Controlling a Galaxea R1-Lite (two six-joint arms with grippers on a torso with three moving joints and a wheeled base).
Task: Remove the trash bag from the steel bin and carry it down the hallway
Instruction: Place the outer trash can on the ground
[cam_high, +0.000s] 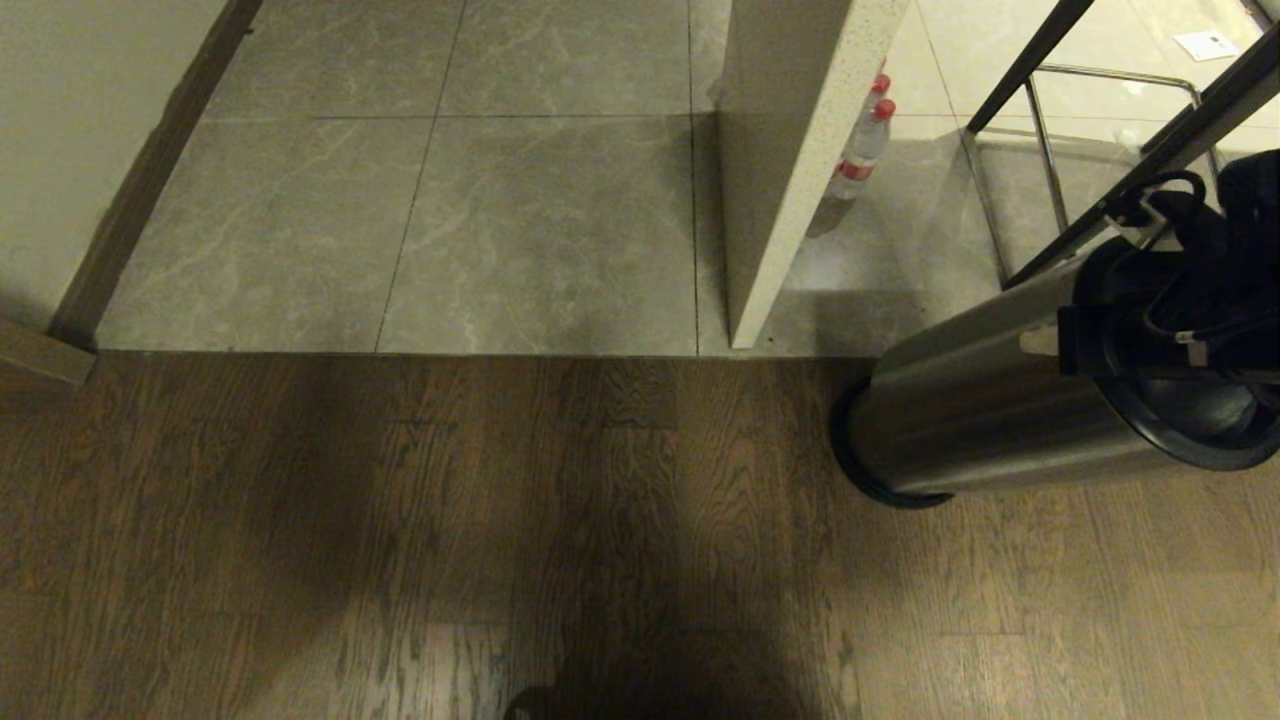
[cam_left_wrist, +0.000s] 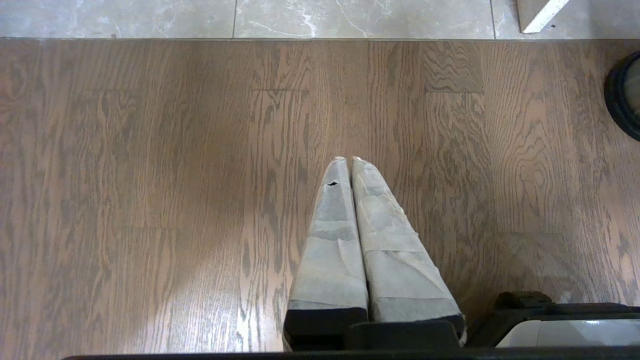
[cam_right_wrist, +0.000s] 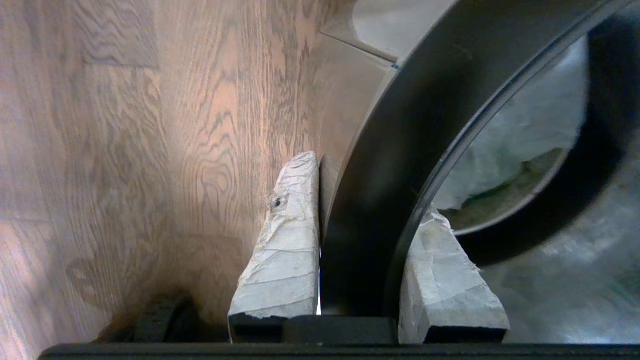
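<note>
Brushed-steel, the steel bin stands at about 3 o'clock in the head view, on the wood-plank floor. Right gripper is clamped on the bin's black rim; the whitish trash bag sits inside. Left gripper hangs over the planks, fingers together.

Left gripper: pale taped wedge fingers, black mount; right gripper alike.

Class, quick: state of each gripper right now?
Left gripper: closed, holding nothing, over the wood floor.
Right gripper: closed on the steel bin's black rim.
</note>
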